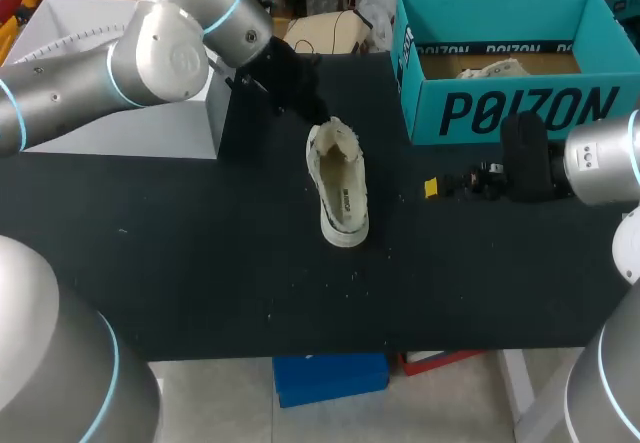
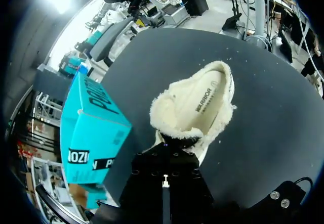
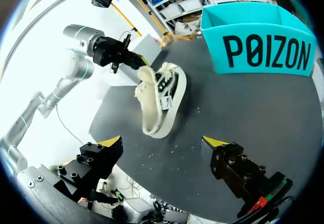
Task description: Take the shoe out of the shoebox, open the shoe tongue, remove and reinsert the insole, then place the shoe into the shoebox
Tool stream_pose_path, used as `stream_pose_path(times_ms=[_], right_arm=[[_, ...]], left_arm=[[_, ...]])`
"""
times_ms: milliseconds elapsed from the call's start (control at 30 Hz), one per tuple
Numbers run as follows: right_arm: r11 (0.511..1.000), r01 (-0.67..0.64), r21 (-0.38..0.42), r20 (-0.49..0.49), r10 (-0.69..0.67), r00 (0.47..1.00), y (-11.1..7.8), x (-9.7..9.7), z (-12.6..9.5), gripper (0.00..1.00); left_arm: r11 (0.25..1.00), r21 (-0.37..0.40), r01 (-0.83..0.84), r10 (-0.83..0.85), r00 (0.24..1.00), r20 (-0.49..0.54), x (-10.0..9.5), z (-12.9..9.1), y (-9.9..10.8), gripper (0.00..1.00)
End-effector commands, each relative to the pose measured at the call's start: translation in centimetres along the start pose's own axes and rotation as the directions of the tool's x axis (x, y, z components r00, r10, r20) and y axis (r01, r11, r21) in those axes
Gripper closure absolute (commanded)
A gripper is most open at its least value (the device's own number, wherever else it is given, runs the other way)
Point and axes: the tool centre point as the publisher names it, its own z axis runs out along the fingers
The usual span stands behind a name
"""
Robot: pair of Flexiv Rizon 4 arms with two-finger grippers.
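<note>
Looking down at our table (image 1: 200, 263), where do we find the shoe (image 1: 340, 188)?

We find it out of the shoebox (image 1: 500, 113), near the middle of the dark tabletop. Its opening faces up, its toe points toward the far edge and its heel toward the near one. The teal shoebox stands open at the far right, well apart from it.

And the insole (image 1: 345, 201)?

It lies inside the shoe; we see its printed face through the fleecy opening.

Where is our left gripper (image 1: 305, 98)?

It sits right at the tongue, coming in from the far left. In its own wrist view the fleece rim covers the place where the tool meets the shoe. So we cannot tell whether it is clamped on the tongue or merely against it.

And our right gripper (image 3: 164, 142)?

It is spread wide and holds nothing. It is over the table to the right of the shoe, on the near side of the shoebox and apart from both. Its yellow tips point toward the shoe.
</note>
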Motion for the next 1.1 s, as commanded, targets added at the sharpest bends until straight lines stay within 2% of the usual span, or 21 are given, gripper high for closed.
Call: stream_pose_path(times_ms=[33,167,267,467,633,667,700,733,767,800,967,1000,1067,1100], right_arm=[[1.0,-0.001,0.001,0.0,0.001,1.0,0.0,0.0,0.0,0.0],[1.0,-0.001,0.001,0.0,0.001,1.0,0.0,0.0,0.0,0.0],[1.0,-0.001,0.001,0.0,0.001,1.0,0.0,0.0,0.0,0.0],[1.0,-0.001,0.001,0.0,0.001,1.0,0.0,0.0,0.0,0.0],[1.0,-0.001,0.001,0.0,0.001,1.0,0.0,0.0,0.0,0.0],[1.0,-0.001,0.001,0.0,0.001,1.0,0.0,0.0,0.0,0.0],[1.0,-0.001,0.001,0.0,0.001,1.0,0.0,0.0,0.0,0.0],[1.0,-0.001,0.001,0.0,0.001,1.0,0.0,0.0,0.0,0.0],[1.0,-0.001,0.001,0.0,0.001,1.0,0.0,0.0,0.0,0.0],[1.0,-0.001,0.001,0.0,0.001,1.0,0.0,0.0,0.0,0.0],[1.0,-0.001,0.001,0.0,0.001,1.0,0.0,0.0,0.0,0.0],[1.0,-0.001,0.001,0.0,0.001,1.0,0.0,0.0,0.0,0.0],[1.0,-0.001,0.001,0.0,0.001,1.0,0.0,0.0,0.0,0.0],[1.0,-0.001,0.001,0.0,0.001,1.0,0.0,0.0,0.0,0.0]], left_arm=[[1.0,0.016,-0.015,0.015,0.999,-0.03,1.3,0.6,-1.6,1.0],[1.0,0.022,-0.02,0.021,0.999,-0.05,2.7,0.7,-2.4,1.0],[0.999,0.041,-0.02,0.023,0.997,-0.076,3.4,1.6,-2.8,1.0],[0.996,0.084,-0.024,0.031,0.996,-0.082,3.8,3.0,-3.8,1.0],[0.995,0.1,-0.032,0.04,0.996,-0.082,4.0,1.0,-4.7,1.0],[0.995,0.101,-0.025,0.034,0.995,-0.089,4.3,0.2,-4.9,0.91],[0.995,0.101,-0.016,0.027,0.995,-0.101,4.6,-0.6,-5.0,0.59],[0.995,0.097,0.004,0.007,0.994,-0.112,5.0,-1.5,-5.1,0.41],[0.996,0.09,0.02,-0.008,0.991,-0.132,5.5,-2.4,-5.4,0.08],[0.995,0.09,0.039,-0.027,0.991,-0.128,5.9,-3.3,-5.6,0.0],[0.99,0.042,0.137,-0.131,0.984,-0.121,8.4,-7.9,-6.9,0.0],[0.985,0.024,0.172,-0.168,0.977,-0.135,9.1,-8.6,-7.0,0.0],[0.969,-0.039,0.243,-0.244,0.936,-0.253,11.3,-9.6,-7.6,0.0],[0.967,-0.053,0.251,-0.256,0.936,-0.242,11.9,-10.1,-7.7,0.0]])
